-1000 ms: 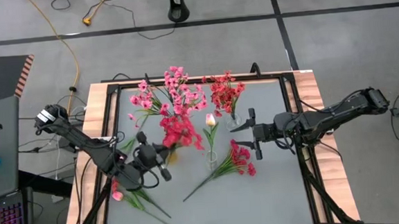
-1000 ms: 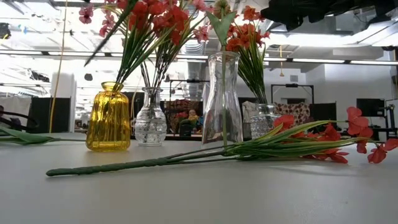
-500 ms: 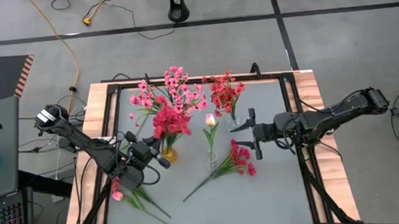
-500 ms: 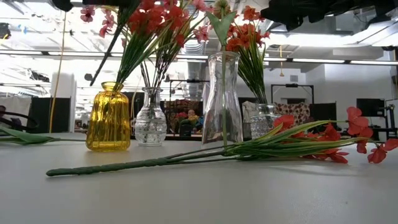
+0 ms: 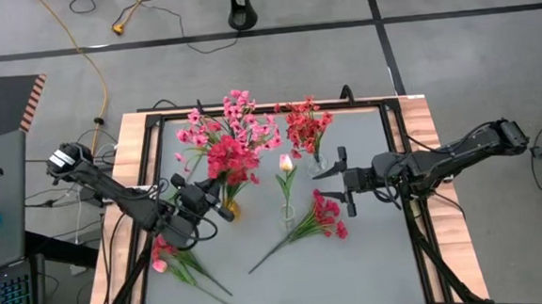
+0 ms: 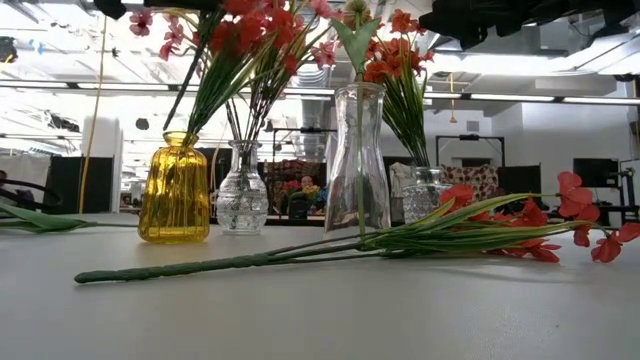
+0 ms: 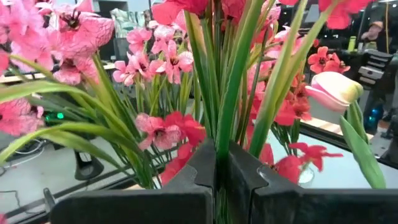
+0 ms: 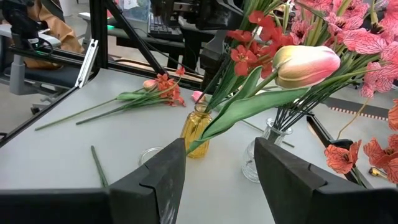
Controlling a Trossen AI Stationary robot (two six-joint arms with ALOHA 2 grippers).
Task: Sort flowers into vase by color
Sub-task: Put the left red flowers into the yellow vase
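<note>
Stems of the red sprig (image 5: 226,161) sit pinched in the left claw (image 5: 213,210) with their ends down in the yellow vase (image 6: 175,188), so release only once they rest inside, while the right claw (image 5: 346,182) waits wide apart near the tulip (image 5: 286,162).

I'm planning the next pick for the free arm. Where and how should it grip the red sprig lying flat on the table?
Grip the red sprig on its bare green stem, below the leaves, coming straight down from above with fingers across the stem. It lies flat, and that stretch looks clear of blossoms. The right gripper is open nearby.
</note>
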